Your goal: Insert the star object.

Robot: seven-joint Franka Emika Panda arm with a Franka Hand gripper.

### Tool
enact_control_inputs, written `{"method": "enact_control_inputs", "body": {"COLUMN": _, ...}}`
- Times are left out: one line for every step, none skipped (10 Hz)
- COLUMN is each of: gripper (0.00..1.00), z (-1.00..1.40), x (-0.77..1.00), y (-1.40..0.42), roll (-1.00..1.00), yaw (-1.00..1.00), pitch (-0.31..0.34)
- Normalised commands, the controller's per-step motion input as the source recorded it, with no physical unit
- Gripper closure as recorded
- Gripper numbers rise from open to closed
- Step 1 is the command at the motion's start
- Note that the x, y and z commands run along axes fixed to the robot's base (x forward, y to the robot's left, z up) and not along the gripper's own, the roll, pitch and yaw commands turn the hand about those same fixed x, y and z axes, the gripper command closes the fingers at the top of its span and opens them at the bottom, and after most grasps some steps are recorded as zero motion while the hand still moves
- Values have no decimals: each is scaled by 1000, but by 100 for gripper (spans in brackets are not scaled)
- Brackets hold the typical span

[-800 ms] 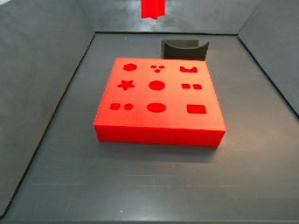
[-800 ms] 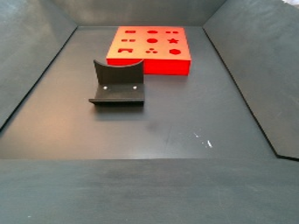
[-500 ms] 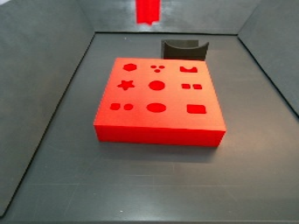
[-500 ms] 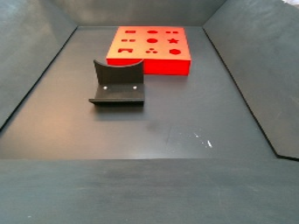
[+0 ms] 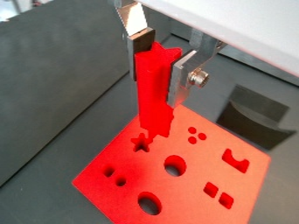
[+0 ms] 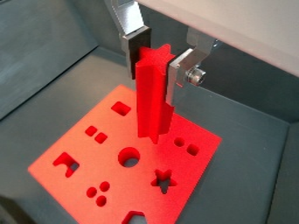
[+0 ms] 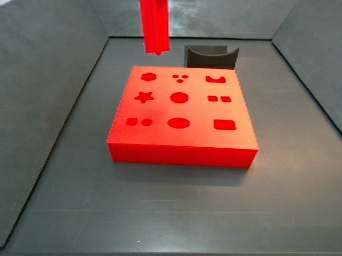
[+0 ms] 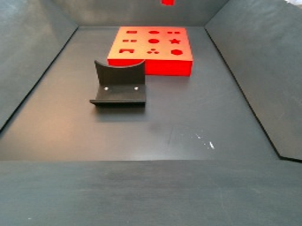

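Note:
My gripper is shut on the star object, a long bright red ridged peg held upright by its upper end; both also show in the other wrist picture, the gripper and the star object. The peg hangs above the flat red block with shaped holes. In a side view the star object comes down from the top edge over the block's far left part, clear of the surface. The star-shaped hole lies on the block's left side, and shows in both wrist views. The gripper itself is out of both side views.
The dark fixture stands on the grey floor apart from the red block, and shows behind the block in a side view. Sloping grey walls enclose the floor on all sides.
The star object has come down into a side view and shifted left, toward the block's star-hole side. The block and fixture have not moved.

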Motion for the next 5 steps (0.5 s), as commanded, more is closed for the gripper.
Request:
{"method": "enact_control_inputs", "body": {"gripper": 100, "z": -23, "x": -57, "y": 0, "roll": -163, "yaw": -809, "pitch": -296}}
{"method": "enact_control_inputs", "body": {"gripper": 100, "z": -117, "x": 0, "y": 0, "roll": -119, "yaw": -917, "pitch": -277}}
{"method": "enact_control_inputs", "body": {"gripper": 100, "z": -249, "x": 86, "y": 91, "roll": -13, "yaw": -883, "pitch": -196}}
{"method": "enact_control_inputs", "body": {"gripper": 100, "z": -383, "x": -17, "y": 186, "roll": 100, "yaw": -606, "pitch": -20}}
{"method": "enact_control_inputs", "body": {"gripper": 100, "z": -243, "x": -9, "y": 0, "roll": 296, "yaw": -20, "pitch": 193}}
